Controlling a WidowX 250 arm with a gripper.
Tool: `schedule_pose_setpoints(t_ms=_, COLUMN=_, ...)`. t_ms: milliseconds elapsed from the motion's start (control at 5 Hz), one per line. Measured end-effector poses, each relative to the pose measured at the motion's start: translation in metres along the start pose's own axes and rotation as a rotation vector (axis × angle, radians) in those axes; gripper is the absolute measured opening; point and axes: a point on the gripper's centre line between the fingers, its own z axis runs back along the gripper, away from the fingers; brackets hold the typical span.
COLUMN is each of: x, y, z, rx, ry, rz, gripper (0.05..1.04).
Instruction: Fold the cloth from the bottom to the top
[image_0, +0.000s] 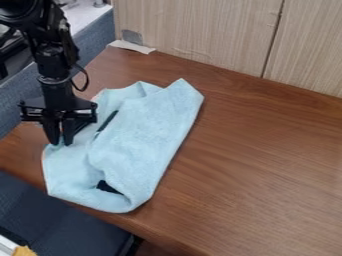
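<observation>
A rumpled, fuzzy pale-blue cloth (150, 135) lies near the wooden tabletop's (267, 165) left edge. Whether the black two-finger claw (60, 143) grips it, I cannot tell.

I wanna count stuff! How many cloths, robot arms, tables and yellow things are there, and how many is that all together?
Cloths: 1, the light blue cloth
Robot arms: 1, the black robot arm
Tables: 1, the brown table
Yellow things: 1, the yellow thing at the bottom left
Total: 4

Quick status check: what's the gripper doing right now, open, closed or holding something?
Gripper: down at the light blue cloth; open or closed on it, cannot be told.
</observation>
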Motion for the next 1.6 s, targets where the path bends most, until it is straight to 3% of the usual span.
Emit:
schedule_pose_setpoints(t_ms=200, x=-0.005, y=-0.003, z=0.0, rx=-0.021, ry=0.034, rz=-0.003, gripper=0.07)
schedule_pose_setpoints(t_ms=400, x=-0.006, y=-0.003, z=0.013, rx=-0.046, ry=0.027, rz=-0.006, gripper=0.055)
schedule_pose_setpoints(t_ms=800, x=-0.009, y=-0.01, z=0.056, rx=-0.068, ry=-0.038, rz=0.017, gripper=0.054)
schedule_pose_setpoints(t_ms=1000, x=-0.012, y=-0.04, z=0.076, rx=-0.084, ry=-0.085, rz=-0.058, gripper=0.054)
schedule_pose_setpoints(t_ms=1400, x=-0.024, y=-0.107, z=0.094, rx=-0.108, ry=-0.153, rz=-0.253, gripper=0.054)
schedule_pose_setpoints(t_ms=1600, x=-0.033, y=-0.14, z=0.083, rx=-0.12, ry=-0.124, rz=-0.364, gripper=0.054)
